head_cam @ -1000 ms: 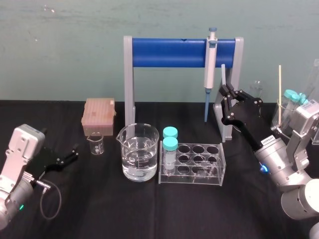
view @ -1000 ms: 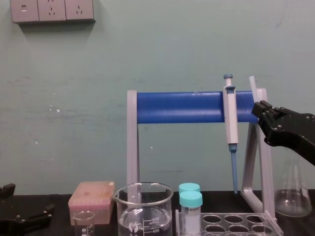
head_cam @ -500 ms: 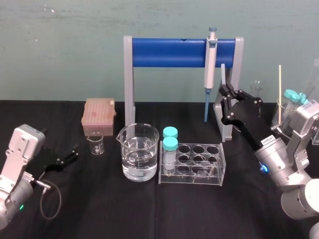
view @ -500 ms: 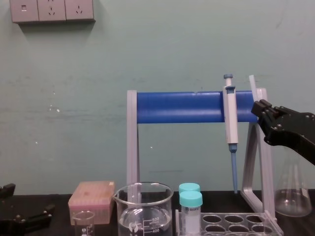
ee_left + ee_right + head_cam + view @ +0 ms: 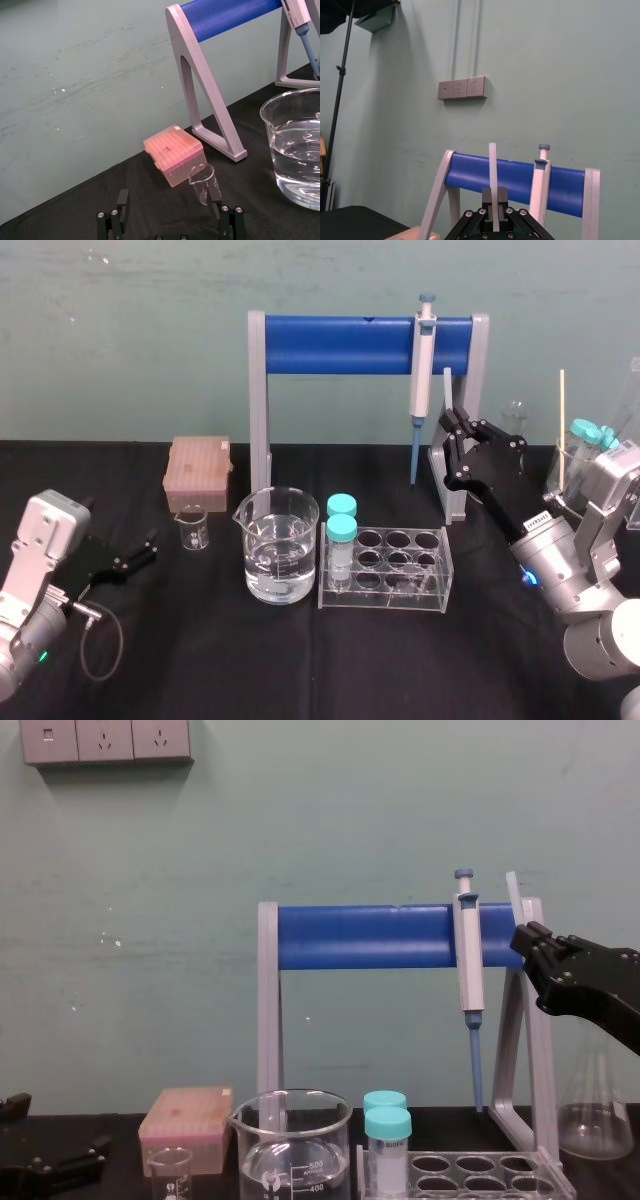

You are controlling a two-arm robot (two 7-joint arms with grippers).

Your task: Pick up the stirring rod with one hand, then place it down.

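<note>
The left gripper (image 5: 143, 548) rested low at the left of the black counter (image 5: 300, 660), its jaws released with nothing between them. Right of it and farther back sat one pale pink, ribbed rectangular box (image 5: 200, 472). Just in front of that box stood one small glass beaker (image 5: 193, 530), which looked empty.

Toward the middle stood one large round glass beaker (image 5: 280, 545) with a pouring lip, partly filled with clear liquid. Just beside it on the right was a clear plastic tube rack (image 5: 400, 570). It carried two tubes with teal caps (image 5: 342, 505) at its left end, and its other wells were empty.

Behind these rose a stand (image 5: 340, 345) of two grey legs joined by a blue bar. One grey pipette (image 5: 424, 350) with a blue tip hung from the right part of the bar.

The right gripper (image 5: 452, 425), black and blocky, was raised above the counter in front of the stand's right leg, its jaws clenched on the stirring rod (image 5: 448, 390). The thin, whitish, translucent rod stood nearly upright above the jaws, and its lower part was hidden by them.

Farther right, at the back, stood a clear conical flask (image 5: 595, 1115).
</note>
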